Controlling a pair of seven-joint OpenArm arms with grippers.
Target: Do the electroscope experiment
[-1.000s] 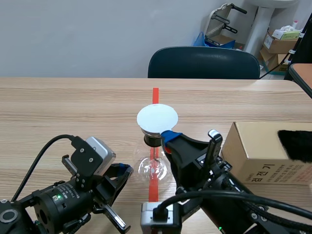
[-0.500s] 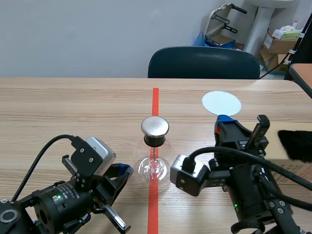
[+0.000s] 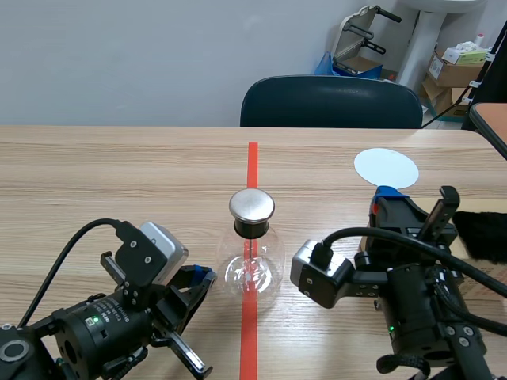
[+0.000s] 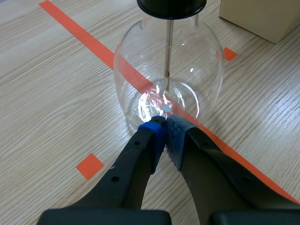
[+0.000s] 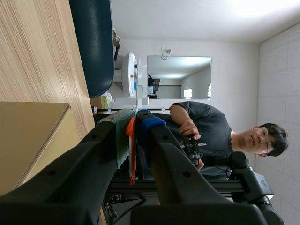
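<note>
The electroscope, a clear glass flask with a round metal cap on a black stopper, stands on the red tape line at the table's middle. Its rod and foil show through the glass. My left gripper is shut on nothing, its tips at the flask's base. My right gripper is raised to the right of the flask, shut on a thin white disc. In the right wrist view the disc sticks out edge-on from between the pads of the gripper.
A cardboard box sits under and beside the right arm, its corner also in the left wrist view. Black fur lies on it. A dark chair stands across the table. A person is in the background.
My right gripper has carried the white disc from over the electroscope's cap off to the right, leaving the metal cap uncovered. The left arm has not moved.
</note>
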